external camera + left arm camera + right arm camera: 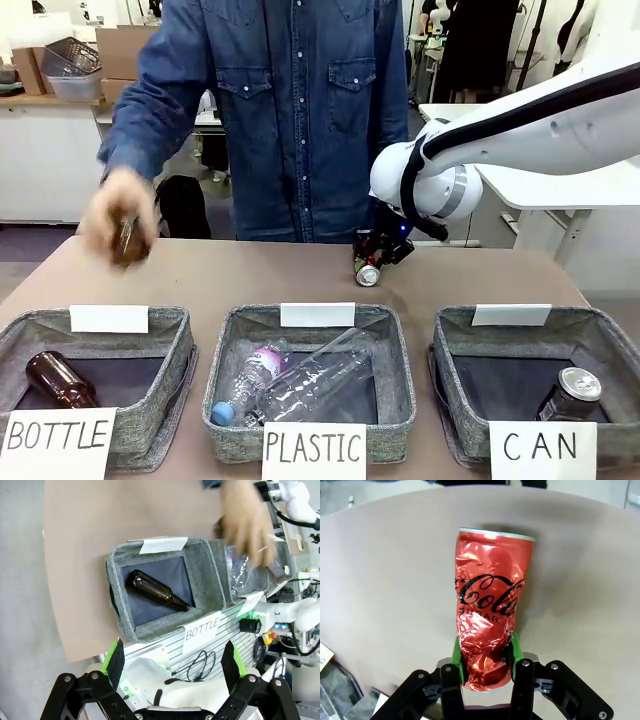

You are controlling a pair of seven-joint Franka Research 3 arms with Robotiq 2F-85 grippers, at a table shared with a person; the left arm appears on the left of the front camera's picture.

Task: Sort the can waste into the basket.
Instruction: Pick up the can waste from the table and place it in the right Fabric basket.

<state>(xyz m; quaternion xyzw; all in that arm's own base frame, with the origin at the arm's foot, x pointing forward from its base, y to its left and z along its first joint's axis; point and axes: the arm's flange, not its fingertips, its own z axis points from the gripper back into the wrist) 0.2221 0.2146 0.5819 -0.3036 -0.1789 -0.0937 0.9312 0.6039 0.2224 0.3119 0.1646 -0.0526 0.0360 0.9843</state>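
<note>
The bench point(260, 275) — a plain brown surface — was seen carrying three grey fabric baskets along its near edge, with a person in a denim shirt point(290, 110) standing at the far side, office furniture and boxes behind. The basket signed "CAN" point(610, 345) sat at the robot's right and already held the dark can point(572, 392), upright against its front wall. The "BOTTLE" basket point(205, 587) held one brown bottle point(157, 591); the "PLASTIC" basket point(395, 345) held clear bottles.

The right end effector point(486, 655) was closed on the red can point(489, 605), which lay dented on the bench near the far edge, gripped close to its lower end. The left end effector point(172, 662) hung open and empty above the near edge.

A slip was judged the main risk — the crumpled wall was thin and pinched near one end, so the can could pivot or squeeze out during the lift. The person's hand point(118, 222), blurred at the far left and holding something brown, was well apart from the carry path.
</note>
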